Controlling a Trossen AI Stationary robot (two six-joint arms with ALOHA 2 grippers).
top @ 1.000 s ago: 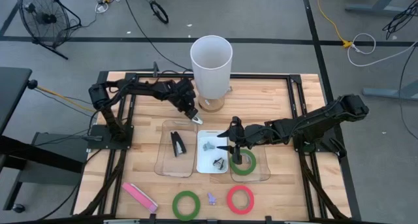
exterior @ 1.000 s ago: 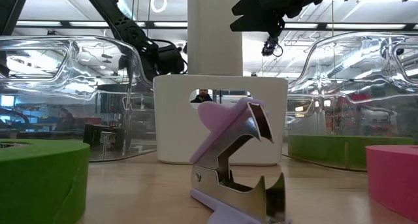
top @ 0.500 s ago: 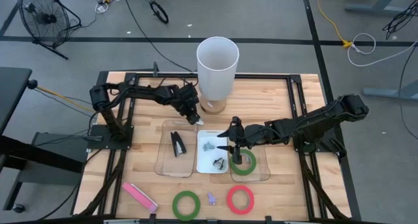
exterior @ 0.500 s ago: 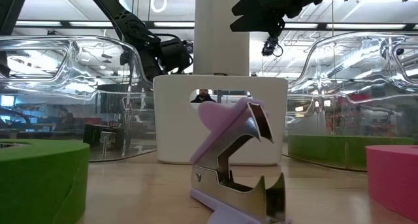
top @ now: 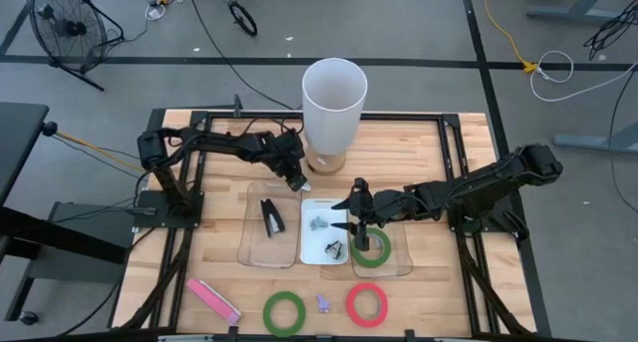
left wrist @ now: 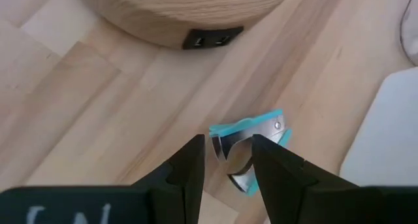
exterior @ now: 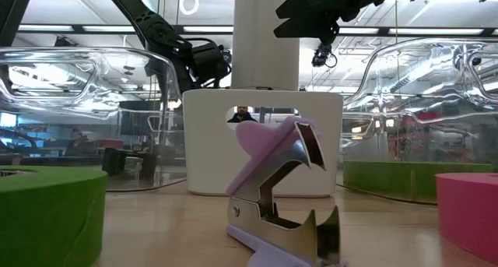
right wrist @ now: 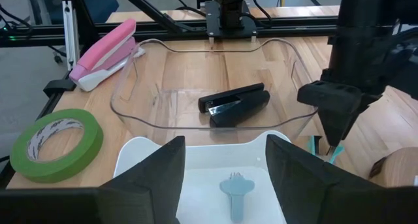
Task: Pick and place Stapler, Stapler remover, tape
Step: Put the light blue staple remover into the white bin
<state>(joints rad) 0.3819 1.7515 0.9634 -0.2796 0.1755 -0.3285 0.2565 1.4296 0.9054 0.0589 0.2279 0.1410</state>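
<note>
The left gripper, reaching across near the white cylinder's wooden base, hangs part open over what seems a small teal staple remover; so slight a hold could slip. The right gripper hovers parted over the white tray.

My gripper hangs part open above a teal staple remover on the wooden worktop; a round wooden base lies just beyond.
</note>
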